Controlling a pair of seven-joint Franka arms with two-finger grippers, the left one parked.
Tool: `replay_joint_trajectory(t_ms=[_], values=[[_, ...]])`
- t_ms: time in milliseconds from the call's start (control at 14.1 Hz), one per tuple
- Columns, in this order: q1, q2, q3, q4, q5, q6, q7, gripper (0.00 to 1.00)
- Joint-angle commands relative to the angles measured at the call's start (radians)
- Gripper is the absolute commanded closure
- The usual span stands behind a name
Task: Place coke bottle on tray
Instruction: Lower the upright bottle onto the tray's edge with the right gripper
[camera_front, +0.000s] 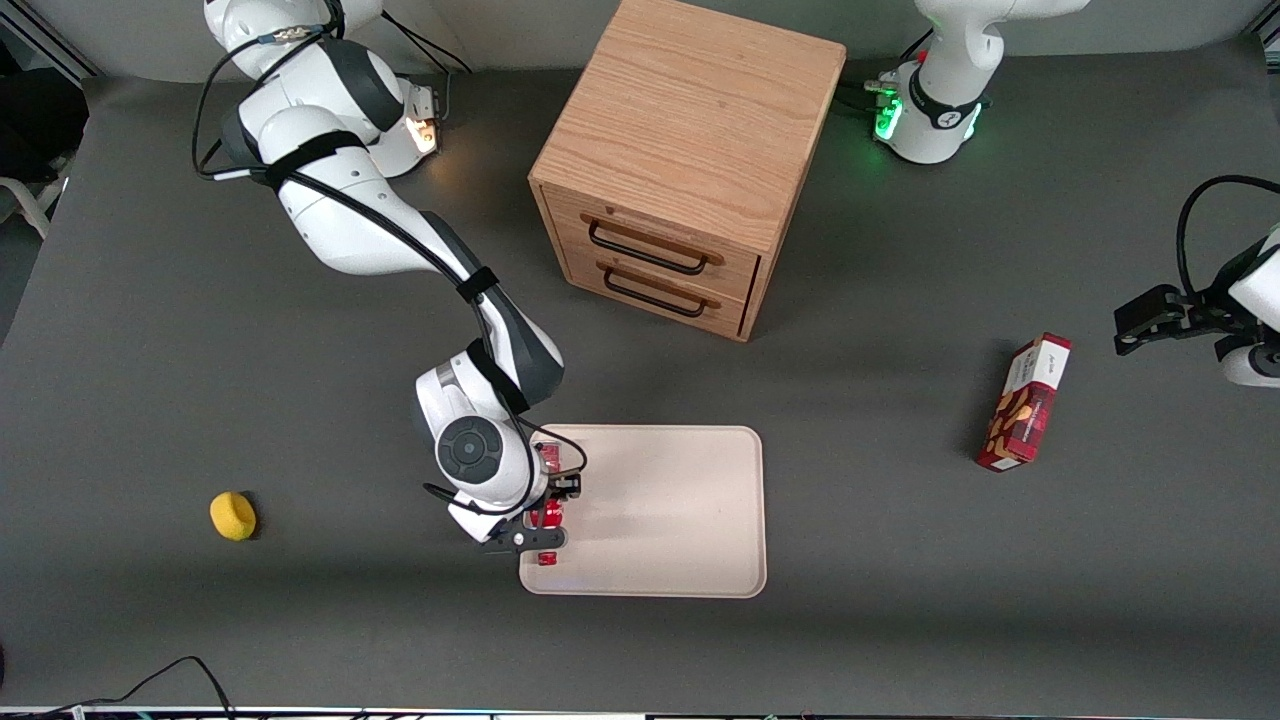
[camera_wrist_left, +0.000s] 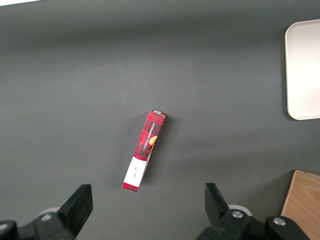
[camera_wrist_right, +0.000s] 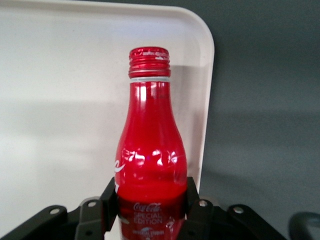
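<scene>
OK, status: 1 wooden drawer cabinet (camera_front: 690, 160) w/ 2 drawers, 1 tray (camera_front: 670, 520), 1 red snack box (camera_front: 1025, 403) toward parked arm's end of table, 1 coke bottle (camera_wrist_right: 150, 150), 1 yellow ball (camera_front: 233, 516) toward working arm's end. Gripper (camera_front: 540, 520) sits over the tray edge nearest the working arm, jaws clamped on bottle's lower body. Bottle is above tray surface, just inside the rim; can't tell if it's touching down. Judging progress: pick + transport done, remaining = lower if needed, release, retreat.
</scene>
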Motion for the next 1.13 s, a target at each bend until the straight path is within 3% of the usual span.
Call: replay_joint_trajectory(t_ms=[0,71,213,284,355,1064], values=[[0.006,0.020,-0.006,0.044,-0.006,0.011,0.005,1.00],[0.006,0.022,-0.006,0.043,-0.006,0.011,0.013,1.00],[0.004,0.023,-0.008,0.043,-0.006,0.012,0.014,0.62],[0.012,0.022,-0.022,0.043,-0.008,0.014,0.014,0.04],[0.012,0.022,-0.028,0.041,-0.005,0.027,0.014,0.00],[0.012,0.022,-0.028,0.041,-0.006,0.029,0.014,0.00]])
